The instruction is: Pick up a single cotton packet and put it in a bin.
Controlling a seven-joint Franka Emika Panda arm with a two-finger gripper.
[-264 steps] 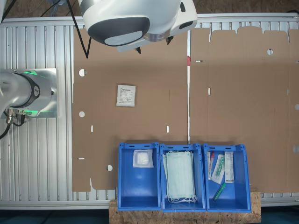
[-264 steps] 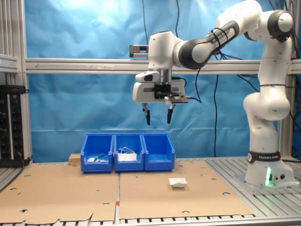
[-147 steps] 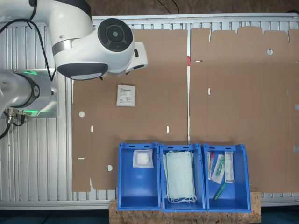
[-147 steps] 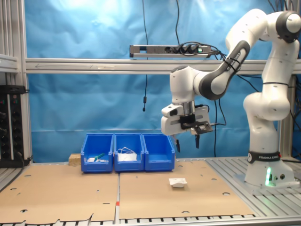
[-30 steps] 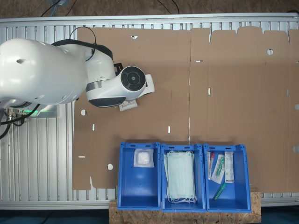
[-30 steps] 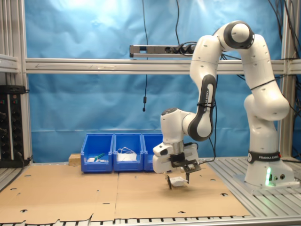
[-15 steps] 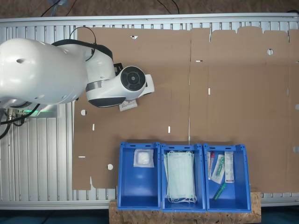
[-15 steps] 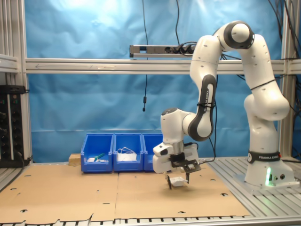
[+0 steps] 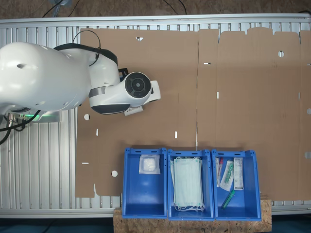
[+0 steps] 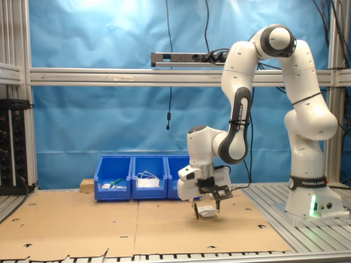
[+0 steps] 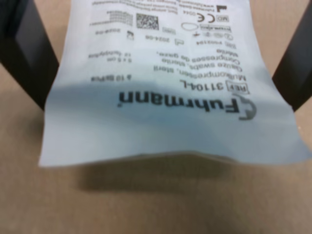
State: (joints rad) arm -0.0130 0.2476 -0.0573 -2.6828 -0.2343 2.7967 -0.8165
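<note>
Sagging between the 2 dark fingers (image 11: 22,53) in the wrist view, the cotton packet (image 11: 170,92) is a thin, smooth white pouch with fine dark print, its free edge curling just above brown cardboard (image 11: 156,204) and casting a shadow there. In the second exterior view the gripper (image 10: 207,210) has its jaws wide open at the packet's 2 sides, low over the cardboard sheet. In the first exterior view 1 corner of the packet (image 9: 134,110) pokes out from under the glossy white arm (image 9: 121,92). Compared with 0.5 s ago, that corner sits slightly nearer the arm and the wrist has shifted a touch. 3 blue plastic crates stand side by side: the bin (image 9: 132,194) with 1 puffy white packet (image 9: 148,165), 1 with pale green masks (image 9: 187,184), 1 with wrapped tools (image 9: 231,177).
</note>
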